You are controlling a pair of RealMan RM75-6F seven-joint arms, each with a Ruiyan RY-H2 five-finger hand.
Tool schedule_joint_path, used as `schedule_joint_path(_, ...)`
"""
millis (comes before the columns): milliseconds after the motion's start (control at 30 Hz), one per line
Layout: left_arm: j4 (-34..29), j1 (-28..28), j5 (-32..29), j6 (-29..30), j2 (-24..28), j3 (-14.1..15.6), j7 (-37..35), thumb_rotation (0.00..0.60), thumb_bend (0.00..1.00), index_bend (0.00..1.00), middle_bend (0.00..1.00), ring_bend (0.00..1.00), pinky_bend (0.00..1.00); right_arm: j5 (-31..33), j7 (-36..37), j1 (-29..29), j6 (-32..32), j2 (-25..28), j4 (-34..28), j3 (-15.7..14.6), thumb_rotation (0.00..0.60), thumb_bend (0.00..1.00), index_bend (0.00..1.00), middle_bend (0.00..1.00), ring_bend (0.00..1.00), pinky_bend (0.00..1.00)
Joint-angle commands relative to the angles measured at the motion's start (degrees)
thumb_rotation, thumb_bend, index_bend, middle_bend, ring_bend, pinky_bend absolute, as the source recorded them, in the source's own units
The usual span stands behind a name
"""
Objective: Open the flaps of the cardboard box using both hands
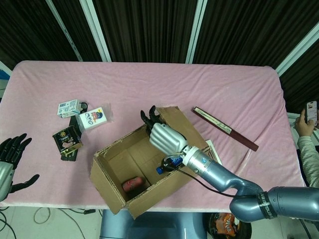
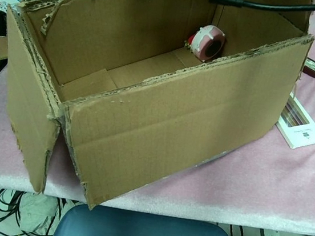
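The cardboard box (image 1: pixel 130 195) stands near the table's front edge with its top open; in the chest view the box (image 2: pixel 174 120) fills the frame. A pink tape roll (image 1: pixel 132 184) lies inside, also seen as the tape roll (image 2: pixel 208 42). My right hand (image 1: pixel 163 135) hovers over the box's far edge, by the far right flap (image 1: pixel 183 124), back facing up, dark fingertips (image 1: pixel 149 118) spread past the flap's far corner. The chest view shows only its black cable (image 2: pixel 258 2). My left hand (image 1: pixel 10 162) hovers open at the table's front left, far from the box.
Two small cartons (image 1: pixel 69 107) (image 1: pixel 93 118) and a dark packet (image 1: pixel 67 140) lie left of the box. A long dark case (image 1: pixel 225 128) and a white booklet (image 1: pixel 214 160) lie to its right. A person (image 1: pixel 306 137) stands at the right edge.
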Motion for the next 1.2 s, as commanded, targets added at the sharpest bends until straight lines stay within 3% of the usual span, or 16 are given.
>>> schedule_joint_path(33, 0.01, -0.03, -0.01, -0.1, -0.06, 0.04, 0.04, 0.6, 0.13, 0.0, 0.0, 0.0, 0.05, 1.04, -0.74, 0.14, 1.0, 1.0, 0.36, -0.15, 0.6, 0.42, 0.24, 0.31, 0.06, 0.22)
schedule_joint_path(467, -0.05, 0.0, -0.03, -0.04, -0.02, 0.1, 0.24, 0.6, 0.13, 0.0, 0.0, 0.0, 0.05, 3.4, 0.08, 0.31, 2.84, 4.92, 1.86, -0.34, 0.6, 0.39, 0.22, 0.28, 0.04, 0.22)
schedule_joint_path(1200, 0.09, -0.07, -0.75, -0.72, -0.24, 0.17, 0.89, 0.6, 0.13, 0.0, 0.0, 0.0, 0.05, 6.04, 3.64, -4.51, 6.66, 5.69, 4.76, -4.29, 0.6, 0.35, 0.14, 0.22, 0.04, 0.22)
